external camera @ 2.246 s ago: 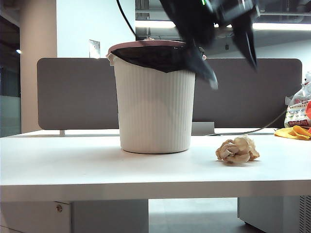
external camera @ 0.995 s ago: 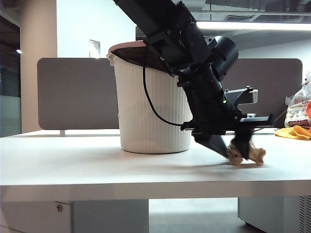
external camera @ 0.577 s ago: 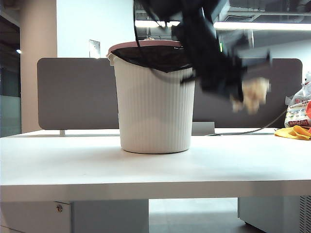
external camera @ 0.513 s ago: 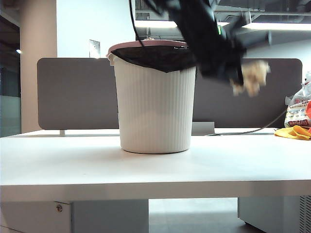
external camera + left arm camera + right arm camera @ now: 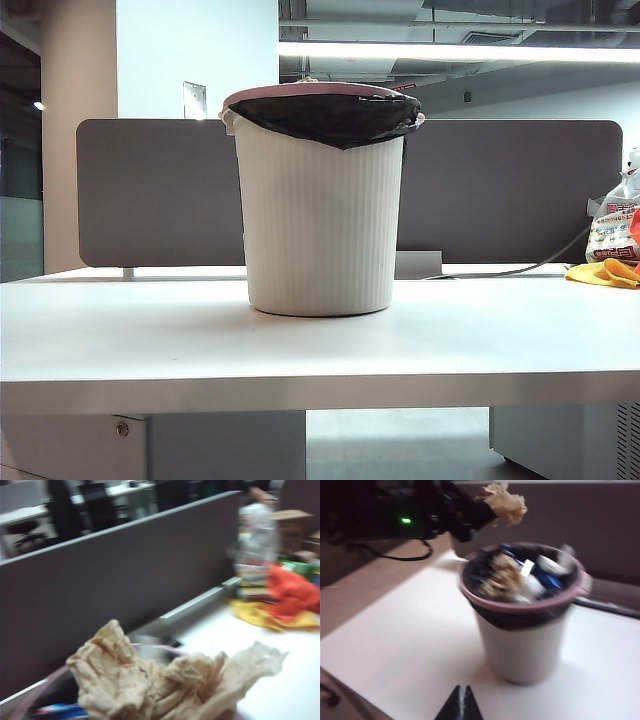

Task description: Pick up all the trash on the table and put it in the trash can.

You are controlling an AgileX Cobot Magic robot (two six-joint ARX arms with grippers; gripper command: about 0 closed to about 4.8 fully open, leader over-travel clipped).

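Note:
In the right wrist view my left gripper (image 5: 487, 510) is shut on a crumpled tan paper ball, the trash (image 5: 506, 502), held in the air above the far rim of the trash can (image 5: 522, 645). The left wrist view is filled low down by that same trash (image 5: 165, 685), which hides the fingers; the can's pink rim (image 5: 155, 647) shows behind it. Another tan paper ball (image 5: 501, 577) lies inside the can among wrappers. My right gripper (image 5: 461, 700) is shut and empty, over the table (image 5: 410, 645) in front of the can. The exterior view shows the trash can (image 5: 320, 220) but no arm.
A printed white bag (image 5: 612, 225) and a yellow cloth-like item (image 5: 605, 272) sit at the table's right end, with a cable (image 5: 520, 268) running along the grey divider (image 5: 150, 190). The table's front edge (image 5: 300, 390) is thick.
My left gripper shut on the paper ball on the table right of the can, lifted it up and out of the exterior view. That spot on the table is now bare.

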